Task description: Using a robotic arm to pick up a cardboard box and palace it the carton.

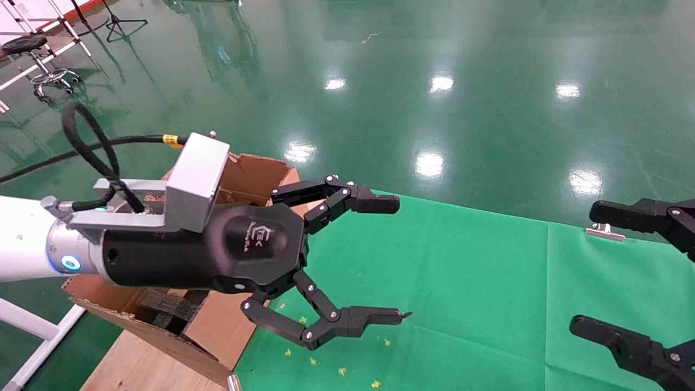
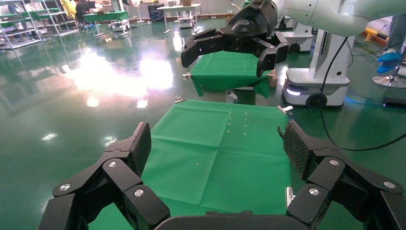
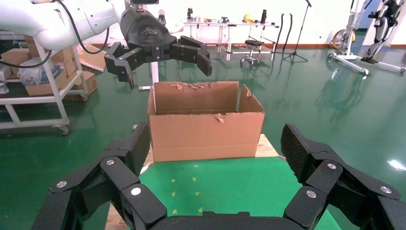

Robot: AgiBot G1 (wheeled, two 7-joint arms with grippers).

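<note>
Small cardboard box to be packed is nowhere in view. My left claw (image 1: 353, 260) hangs spread and empty beside the carton (image 3: 206, 127); my right claw (image 1: 613, 271) waits, also spread, over the green surface (image 1: 461, 282). Placement seems finished.

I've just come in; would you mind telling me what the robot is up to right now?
The left gripper is raised above the near end of the carton, which stands at the edge of the table with the green cloth. Its fingers are spread wide and hold nothing. The right gripper hangs open over the other side of the cloth, also empty. The small cardboard box to be packed shows in none of the views, so I cannot tell whether it already lies inside the carton.
</note>
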